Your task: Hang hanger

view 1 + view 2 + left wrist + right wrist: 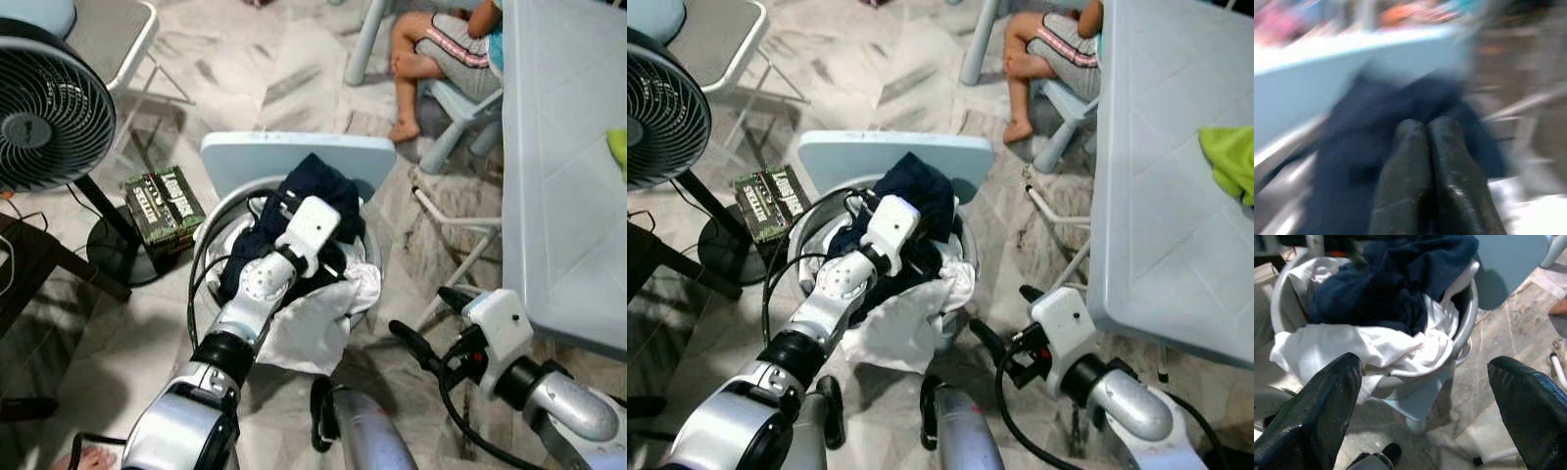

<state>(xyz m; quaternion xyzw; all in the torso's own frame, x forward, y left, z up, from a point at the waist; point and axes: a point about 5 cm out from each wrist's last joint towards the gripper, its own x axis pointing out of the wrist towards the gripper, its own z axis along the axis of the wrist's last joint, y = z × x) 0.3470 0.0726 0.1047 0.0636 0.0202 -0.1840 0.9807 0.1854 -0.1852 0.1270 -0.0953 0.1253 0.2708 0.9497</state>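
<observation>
No hanger can be made out w/ certainty, so you can't read its axis. Your grey basket (1469, 318) holds a navy garment (318, 186) atop white cloth (1376, 350). Left tool (1430, 161), fingers together, reaches into the navy pile; right tool (1425, 401), fingers apart, hovers beside the basket near the counter (563, 186).

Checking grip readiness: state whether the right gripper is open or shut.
Open. The right gripper shows its two black fingers spread wide apart, with the laundry basket visible between them.
</observation>
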